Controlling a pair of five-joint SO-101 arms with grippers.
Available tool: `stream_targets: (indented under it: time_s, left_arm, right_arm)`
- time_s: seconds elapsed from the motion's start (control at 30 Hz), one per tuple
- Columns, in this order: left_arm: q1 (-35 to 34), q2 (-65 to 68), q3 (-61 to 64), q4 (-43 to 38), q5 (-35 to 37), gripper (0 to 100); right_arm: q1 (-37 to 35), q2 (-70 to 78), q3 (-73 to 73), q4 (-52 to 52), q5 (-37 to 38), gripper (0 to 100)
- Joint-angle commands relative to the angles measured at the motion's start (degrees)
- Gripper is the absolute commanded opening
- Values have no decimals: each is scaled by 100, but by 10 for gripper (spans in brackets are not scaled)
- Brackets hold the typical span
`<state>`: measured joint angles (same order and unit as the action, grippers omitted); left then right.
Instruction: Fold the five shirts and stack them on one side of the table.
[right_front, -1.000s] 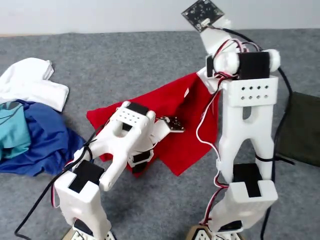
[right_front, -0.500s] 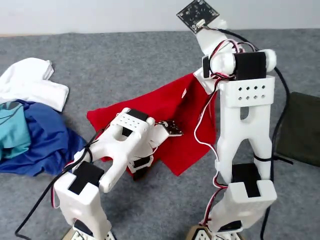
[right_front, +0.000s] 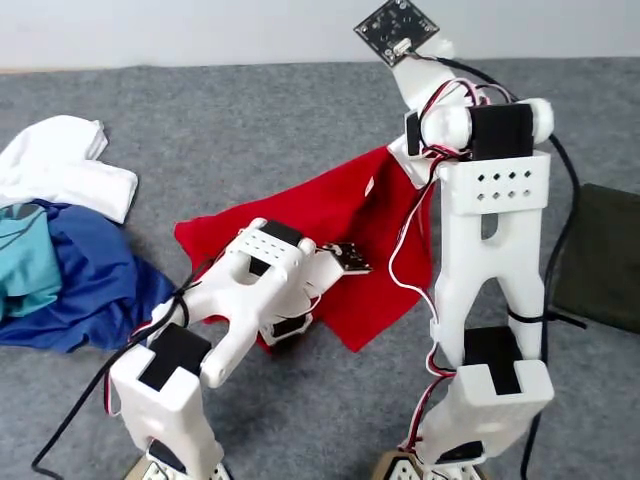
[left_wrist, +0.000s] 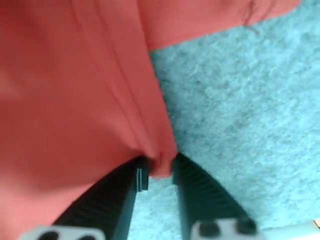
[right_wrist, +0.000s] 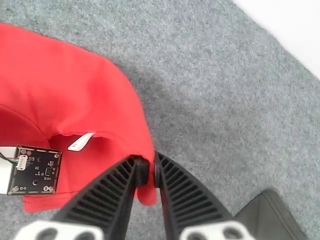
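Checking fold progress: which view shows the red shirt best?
High view: nearly all the red shirt, partly lifted off the table. Left wrist view: an edge in the left pincer. Right wrist: another edge in the right pincer.

High view: left arm (right_front: 250, 290) covers the near edge of the red shirt (right_front: 350, 210), and right arm (right_front: 495, 230) hides its far corner. Dark green shirt (right_front: 600, 260) runs off the right edge, crossed by a cable (right_front: 572, 200). Teal shirt (right_front: 25, 260), blue shirt (right_front: 90, 285) and white shirt (right_front: 55, 165) are all clipped at the left edge; blue is partly under teal. Arm bases are cut off at the bottom. Left wrist view: cloth is blurred, seams hard to read, fabric runs past the frame. Right wrist view: just a corner of the dark green shirt, rest out of frame.
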<state>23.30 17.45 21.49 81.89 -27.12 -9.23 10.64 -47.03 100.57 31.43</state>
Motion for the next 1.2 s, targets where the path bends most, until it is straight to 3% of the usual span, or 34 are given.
stream_targets:
  time_s: [0.0,0.17,0.4,0.67,0.77,1.03,1.17]
  left_arm:
    - [53,-44,-110,-26,0,2]
    - [35,-88,-382,492,0,3]
    - [9,-369,-1956,1829,9,2]
    - [-97,-1829,-2079,1855,35,2]
    - [-554,-2286,-2009,1855,35,2]
    - [-2602,-3701,-2712,1846,9,2]
    - [-3077,-4396,-3442,1846,0,2]
  right_arm:
    - [-31,-312,-26,180,-53,11]
    - [-22,-312,-26,180,-53,11]
    - [4,-330,-26,180,-18,11]
    - [110,-356,-35,180,-18,11]
    - [295,-382,-70,180,-18,11]
    - [611,-1147,-70,180,-35,11]
    - [655,-1763,-70,180,-53,11]
